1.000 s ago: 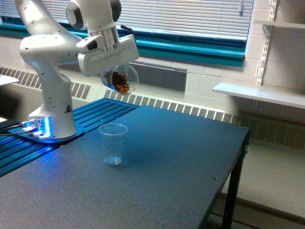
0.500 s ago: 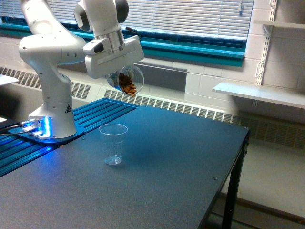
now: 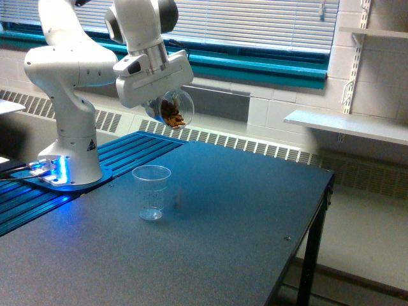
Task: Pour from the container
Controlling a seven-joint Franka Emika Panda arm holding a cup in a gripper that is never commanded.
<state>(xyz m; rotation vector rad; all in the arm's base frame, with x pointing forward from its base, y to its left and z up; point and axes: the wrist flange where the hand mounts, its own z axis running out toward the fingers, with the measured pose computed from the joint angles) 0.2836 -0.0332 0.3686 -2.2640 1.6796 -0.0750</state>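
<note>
The cup (image 3: 152, 192) stands upright on the table (image 3: 210, 255), nearest the camera and a little toward the exterior view's left; it looks empty, and it has not shifted over the last second. The table's near and right-hand stretch is bare dark surface, running out to a front corner and a long edge on the exterior view's right, beyond which the floor drops away. There is plenty of open room around the cup on every side but the left, where the ribbed blue panel (image 3: 95, 169) and the arm's base (image 3: 70, 167) sit close by.

Above and just behind the cup, the jar (image 3: 171, 110) is tipped hard over in the hand (image 3: 156, 86), its brown nuts (image 3: 173, 116) piled toward the lowered mouth. Over the last second the hand has carried the jar toward the exterior view's right, so the mouth now hangs slightly right of the cup's rim and well above it, not straight over it. A nut is seen falling, a blur just right of the cup. I judge the pour to be just beginning: from that height and offset, spilled bits could miss the cup and scatter on the table.

The hand's fingers are hidden behind its white body and the jar, so I cannot tell their spread, though the jar hangs from it.

Farthest off are the radiator grille (image 3: 248, 145), the blinds (image 3: 255, 22) and a wall shelf (image 3: 347, 124), all clear of the arm.
</note>
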